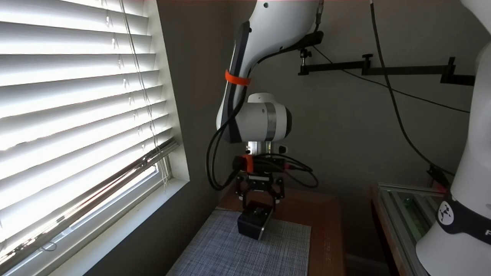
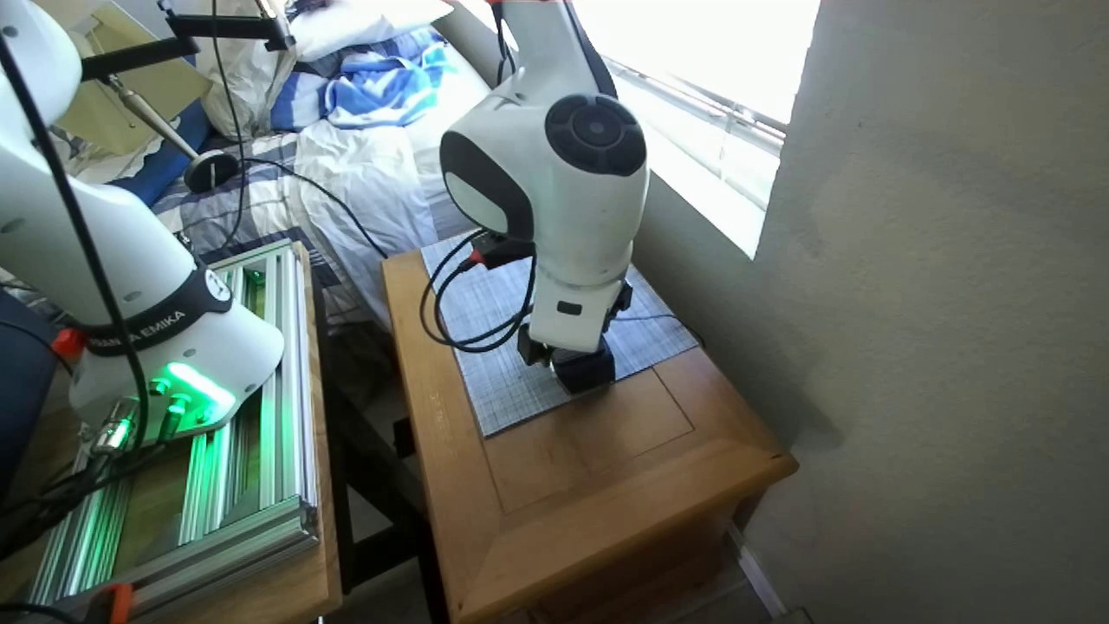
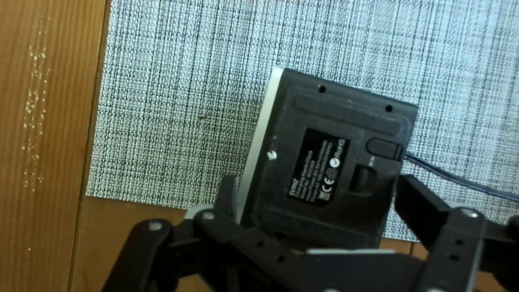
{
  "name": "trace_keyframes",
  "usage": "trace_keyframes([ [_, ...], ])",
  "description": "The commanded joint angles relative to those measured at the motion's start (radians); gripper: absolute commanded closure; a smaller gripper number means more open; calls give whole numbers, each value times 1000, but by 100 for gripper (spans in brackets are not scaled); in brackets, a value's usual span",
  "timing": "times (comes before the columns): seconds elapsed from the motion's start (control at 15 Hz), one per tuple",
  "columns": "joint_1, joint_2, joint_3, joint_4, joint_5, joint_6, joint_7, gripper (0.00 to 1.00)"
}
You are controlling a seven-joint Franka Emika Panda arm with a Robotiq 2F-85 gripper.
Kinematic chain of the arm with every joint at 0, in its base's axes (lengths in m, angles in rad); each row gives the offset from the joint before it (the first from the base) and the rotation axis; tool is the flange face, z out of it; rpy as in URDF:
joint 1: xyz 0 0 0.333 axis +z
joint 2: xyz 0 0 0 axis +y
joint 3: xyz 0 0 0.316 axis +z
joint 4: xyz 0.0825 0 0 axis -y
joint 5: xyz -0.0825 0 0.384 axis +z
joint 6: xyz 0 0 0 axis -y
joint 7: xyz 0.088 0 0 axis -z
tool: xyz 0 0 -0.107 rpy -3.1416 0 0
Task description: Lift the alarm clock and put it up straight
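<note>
Woven grey mat [image 3: 174, 101] on wood tbl [image 2: 606, 520] bears boxy matte-blk clock [image 3: 324, 162], w/ hand [image 3: 316, 186] spread wide around it.

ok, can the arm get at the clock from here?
Probably yes: the open gripper appears to straddle the clock with nothing visible blocking; the cord leaves near one finger and might snag.
</note>
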Motion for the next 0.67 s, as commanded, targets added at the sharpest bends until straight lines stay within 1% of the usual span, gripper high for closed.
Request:
trace_keyframes([
  [0.0, -8, 20, 4, 23, 36, 20, 13, 0],
  [0.6, -19, 47, 9, 47, 91, 8, 11, 0],
])
